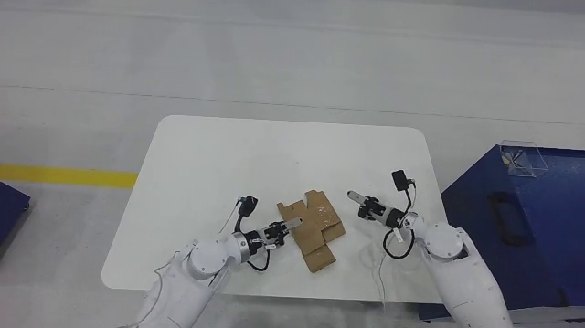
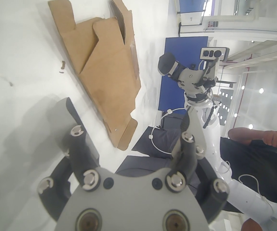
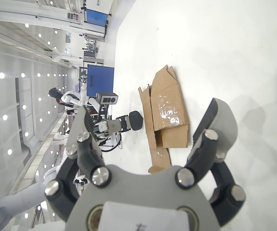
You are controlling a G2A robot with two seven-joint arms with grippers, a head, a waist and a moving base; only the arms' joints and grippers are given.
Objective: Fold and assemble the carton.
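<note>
The left arm [image 1: 210, 257] is sitting low, left of the carton [image 1: 313, 227]. The left jaws are standing spread, gripping nothing, tips just above the carton's left part. The carton is lying collapsed flat on the bench [image 1: 228, 154], between the two arms. The right arm [image 1: 443, 241] is sitting right of the carton, a little apart, and the right jaws are likewise spread and empty.

Risks, my read: nothing is pinning the carton, so a nudge from the left is likely sending it skidding over the bench instead of opening it. Flat board is giving no edge to bite, so a low approach is risking tips scraping the bench. Glossy tape [image 3: 168, 115] on the carton is looking slippery for a pinch.

Bench is looking white and smooth, with dark scraps [image 2: 62, 66] lying beside the carton. Far left of the carton a yellow line [image 1: 64, 176] is crossing grey floor [image 1: 274, 45]. Right of the carton a blue cabinet [image 1: 521, 227] is carrying a clear box [image 1: 523, 157].
</note>
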